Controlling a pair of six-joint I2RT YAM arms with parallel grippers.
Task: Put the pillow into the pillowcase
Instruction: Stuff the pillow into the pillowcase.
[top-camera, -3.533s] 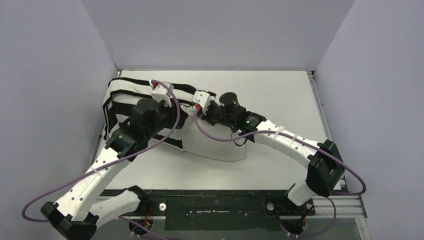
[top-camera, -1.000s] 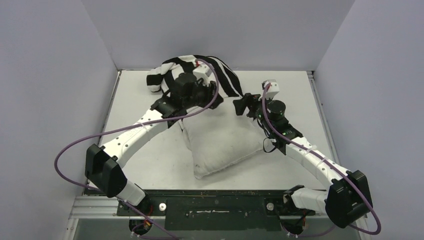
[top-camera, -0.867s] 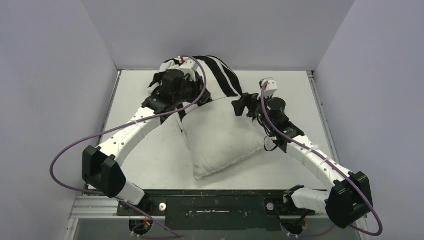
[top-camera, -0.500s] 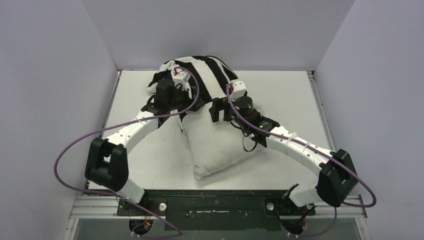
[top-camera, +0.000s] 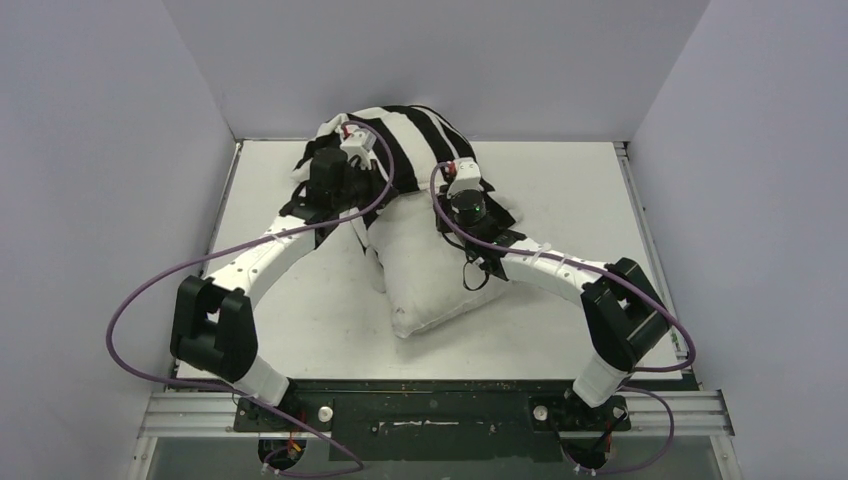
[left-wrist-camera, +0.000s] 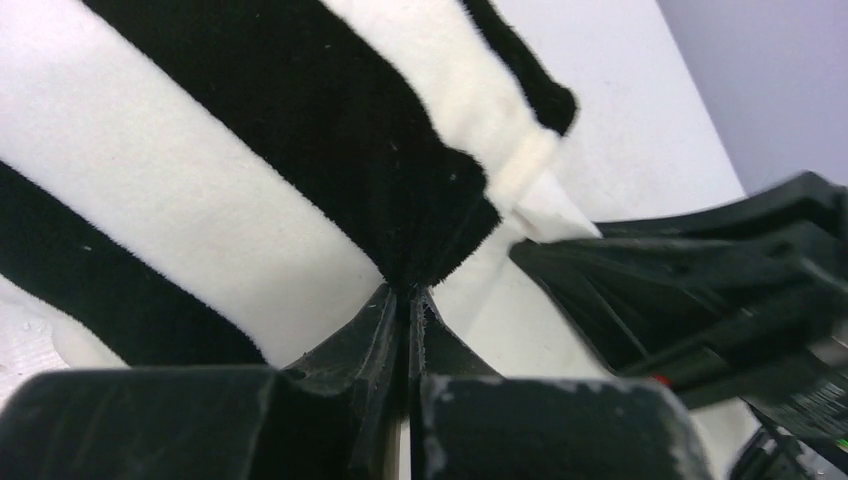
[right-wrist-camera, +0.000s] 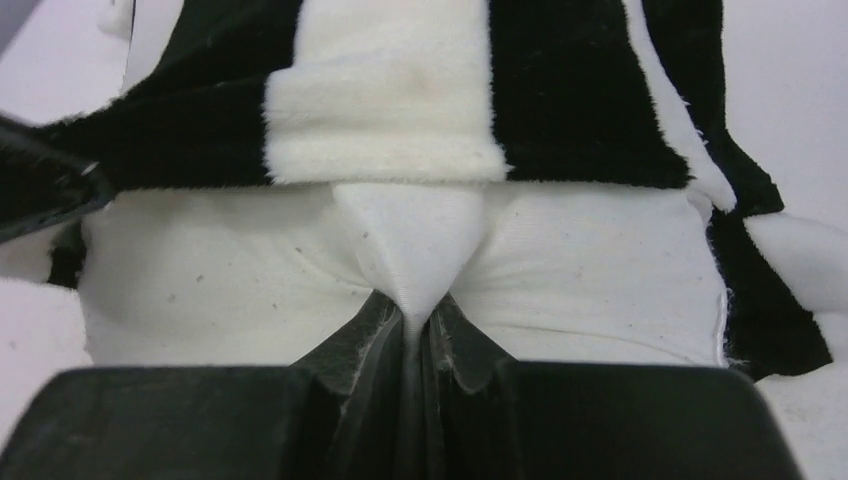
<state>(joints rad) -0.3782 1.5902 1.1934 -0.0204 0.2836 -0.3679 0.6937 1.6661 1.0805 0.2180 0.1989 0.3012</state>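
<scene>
Soft, even light is falling from overhead, and my arms (top-camera: 270, 255) are casting only faint shadows on the table (top-camera: 580, 180). Close against my right fingers (right-wrist-camera: 355, 365) and left fingers (left-wrist-camera: 370, 340) the wrist views are blurring and darkening; the pillowcase (left-wrist-camera: 200, 200) pile just beyond is showing sharp.

The left arm (top-camera: 262, 262) is made of long white tubes with rows of tiny holes. Its elbow (top-camera: 210, 335) is a chunky black block. The right arm (top-camera: 548, 268) looks the same, white with a black elbow block (top-camera: 625, 325). A thin purple cable (top-camera: 112, 325) hangs in a big loop beside each arm. Near each arm's tip are a round black motor (top-camera: 467, 208) and a small white box (top-camera: 362, 140) with a bit of red. A black base bar (top-camera: 430, 425) runs along the bottom of the frame, with two round silver bolts. In the wrist views, the left gripper (left-wrist-camera: 408, 305) and right gripper (right-wrist-camera: 408, 318) have black, wedge-shaped, dusty fingers.
</scene>
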